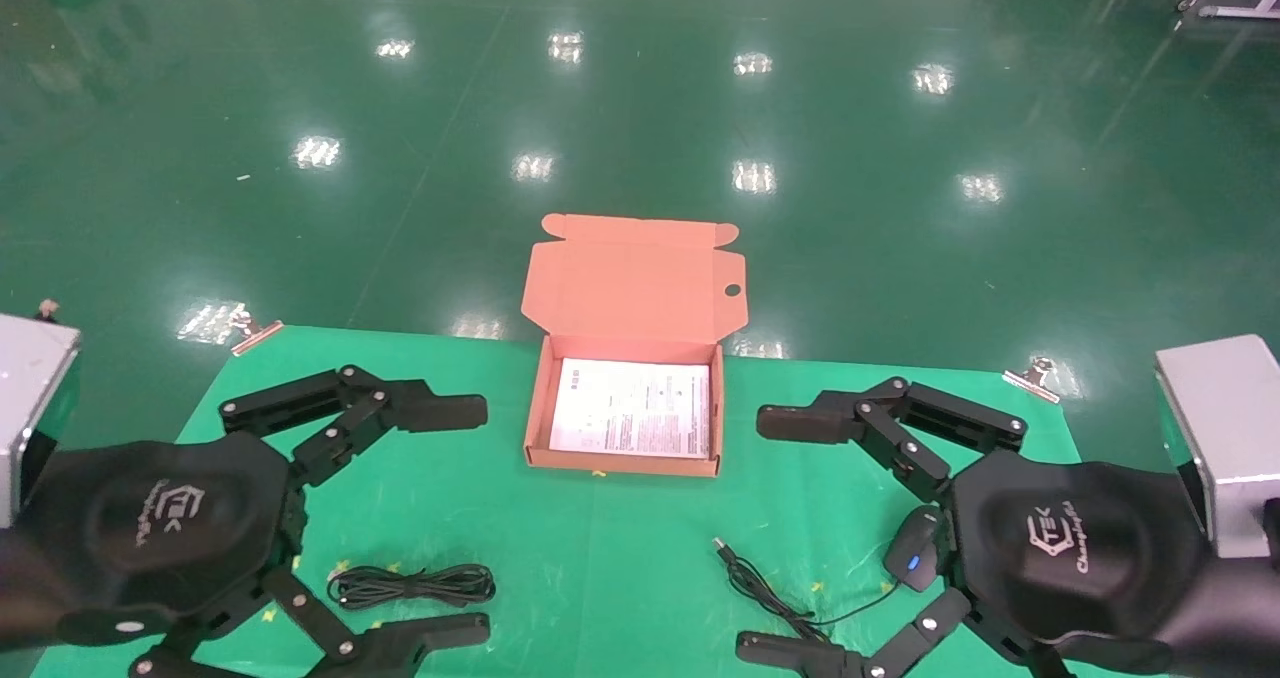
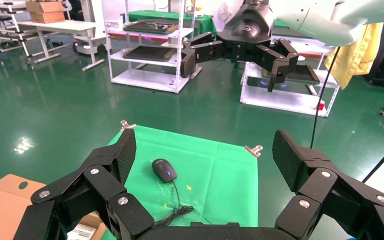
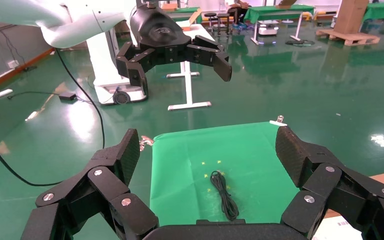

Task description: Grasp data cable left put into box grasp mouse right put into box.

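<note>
Green cloth covers the table [image 1: 600,558], clipped at its far corners over a glossy green floor; the box [image 1: 537,413] sits open at the middle of the far edge, lid hinged back, a white leaflet [image 1: 632,408] flat inside; the data cable [image 1: 412,586] lies as a narrow bundle on the near left, and the mouse [image 1: 912,550] rests on the near right with its cord [image 1: 770,593] trailing toward the centre. The left gripper [image 1: 455,523] hangs above the table with fingers spread wide and empty, the bundle between them in the head view; the right gripper [image 1: 775,538] is likewise wide open, holding nothing. Nothing is grasped yet, so the cable likely comes first; lower the left gripper straight over the bundle's middle, across its length, and close on all loops together so none dangles on the box wall.
</note>
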